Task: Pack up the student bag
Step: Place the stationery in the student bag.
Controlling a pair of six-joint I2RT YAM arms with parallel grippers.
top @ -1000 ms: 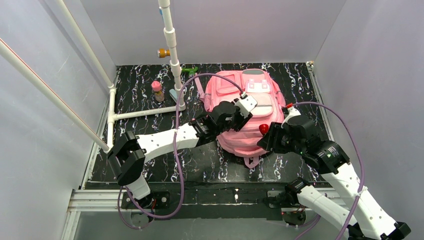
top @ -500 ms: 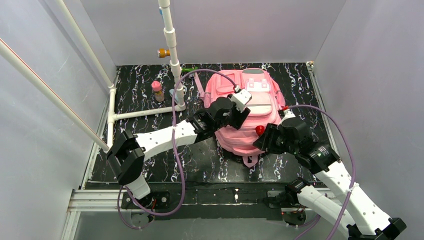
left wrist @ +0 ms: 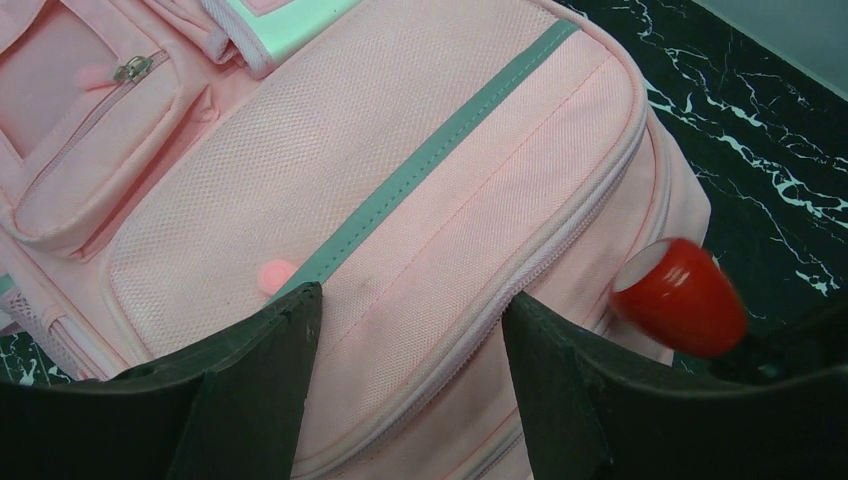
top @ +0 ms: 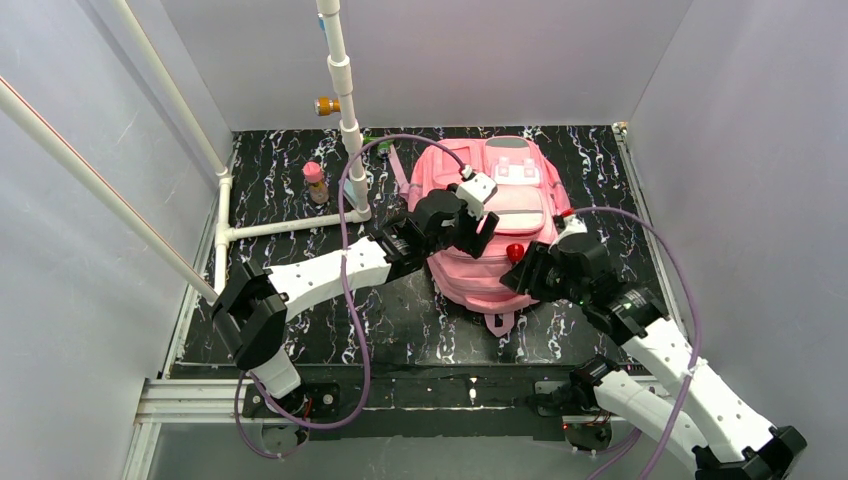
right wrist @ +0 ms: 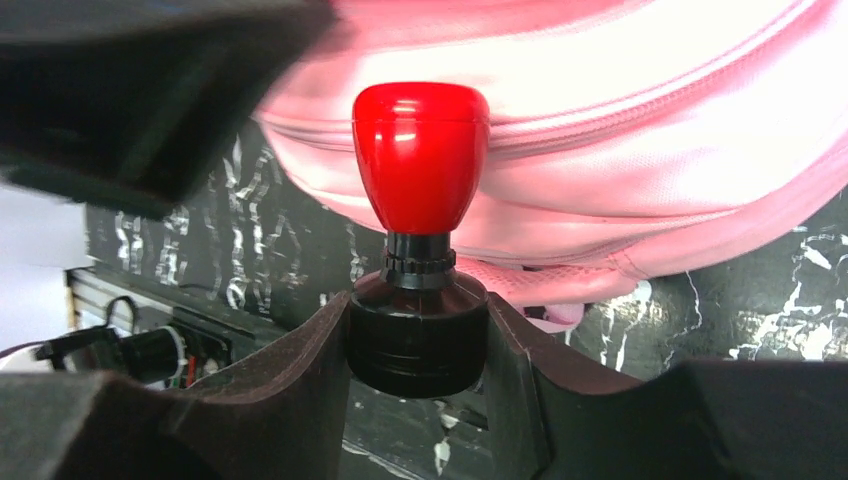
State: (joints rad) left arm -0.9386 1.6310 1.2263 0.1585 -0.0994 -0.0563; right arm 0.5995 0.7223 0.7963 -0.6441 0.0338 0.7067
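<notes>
We've got the right claw (right wrist: 418, 335) clamping a red-capped knob (right wrist: 420, 150) just beside the student bag (left wrist: 400, 150), left claw (left wrist: 410, 305) spread empty above.

The left arm (top: 320, 280) and right arm (top: 690, 365) wear white shells with black joints; a purple cable (top: 362, 350) loops along each. Left gripper (left wrist: 410, 310) and right gripper (right wrist: 418, 330) are black.
</notes>
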